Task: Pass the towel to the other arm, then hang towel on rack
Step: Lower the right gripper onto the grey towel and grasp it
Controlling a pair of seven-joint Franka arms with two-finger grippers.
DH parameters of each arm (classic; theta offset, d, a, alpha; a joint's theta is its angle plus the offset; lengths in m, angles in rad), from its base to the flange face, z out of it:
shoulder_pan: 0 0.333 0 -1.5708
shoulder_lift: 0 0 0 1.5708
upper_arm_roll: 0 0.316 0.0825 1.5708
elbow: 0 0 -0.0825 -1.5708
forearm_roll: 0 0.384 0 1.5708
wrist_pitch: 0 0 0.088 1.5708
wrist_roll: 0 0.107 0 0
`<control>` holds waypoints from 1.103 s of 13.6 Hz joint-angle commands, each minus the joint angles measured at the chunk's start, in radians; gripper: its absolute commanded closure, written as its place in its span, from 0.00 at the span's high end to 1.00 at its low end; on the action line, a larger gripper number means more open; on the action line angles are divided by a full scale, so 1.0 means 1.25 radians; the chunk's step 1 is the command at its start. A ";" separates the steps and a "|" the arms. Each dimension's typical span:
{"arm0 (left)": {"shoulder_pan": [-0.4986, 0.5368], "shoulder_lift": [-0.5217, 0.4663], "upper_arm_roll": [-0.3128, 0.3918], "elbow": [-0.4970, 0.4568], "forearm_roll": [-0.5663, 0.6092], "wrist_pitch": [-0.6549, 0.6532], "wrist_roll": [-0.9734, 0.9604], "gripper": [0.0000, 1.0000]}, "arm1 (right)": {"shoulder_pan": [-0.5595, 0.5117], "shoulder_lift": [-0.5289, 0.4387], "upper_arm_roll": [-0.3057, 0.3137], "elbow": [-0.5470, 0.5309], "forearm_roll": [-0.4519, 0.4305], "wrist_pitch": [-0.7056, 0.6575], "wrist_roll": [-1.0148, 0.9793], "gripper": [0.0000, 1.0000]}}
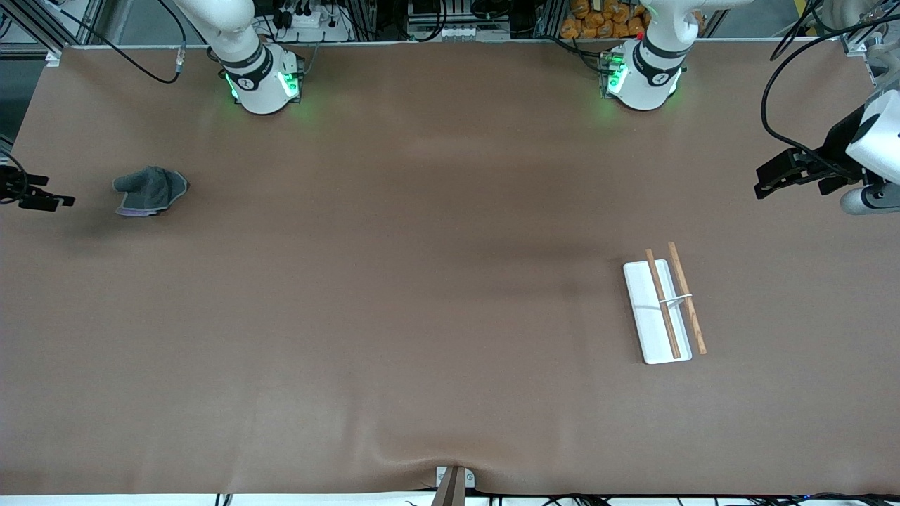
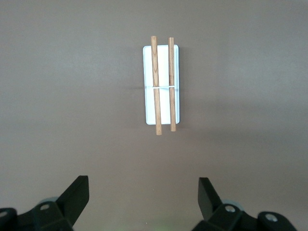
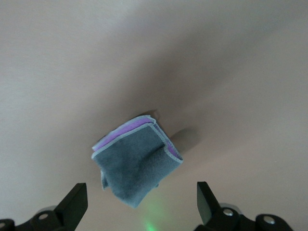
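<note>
Brown paper-covered desk (image 1: 422, 316), seen from above. At the right arm's end I see my right gripper (image 1: 31, 193) (image 3: 139, 204), fingers spread wide with nothing between them, raised beside the crumpled dark grey soft towel with a lilac edge (image 1: 149, 190) (image 3: 137, 163), which lies on the desk. Toward the left arm's end lies the rack (image 1: 664, 309) (image 2: 161, 84), a white tray base carrying two wooden rods and a white crossbar. My left gripper (image 1: 791, 172) (image 2: 143, 199) waits raised there, likewise open and empty.
</note>
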State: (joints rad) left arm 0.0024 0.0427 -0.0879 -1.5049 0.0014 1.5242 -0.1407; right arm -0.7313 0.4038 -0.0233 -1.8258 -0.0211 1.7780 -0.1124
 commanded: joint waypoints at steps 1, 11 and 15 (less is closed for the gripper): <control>0.007 -0.003 -0.001 0.007 -0.011 -0.004 0.016 1.00 | -0.044 -0.025 0.017 -0.088 0.018 0.070 -0.007 1.00; 0.007 -0.008 0.000 0.007 -0.011 -0.007 0.016 1.00 | -0.078 -0.016 0.016 -0.268 0.055 0.244 -0.008 0.62; 0.007 -0.010 0.003 0.006 -0.011 -0.009 0.014 1.00 | -0.068 -0.025 0.021 -0.260 0.055 0.211 -0.013 0.00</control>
State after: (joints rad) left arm 0.0036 0.0426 -0.0858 -1.5014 0.0014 1.5241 -0.1407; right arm -0.8023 0.4018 -0.0192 -2.1440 0.0320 2.0675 -0.1130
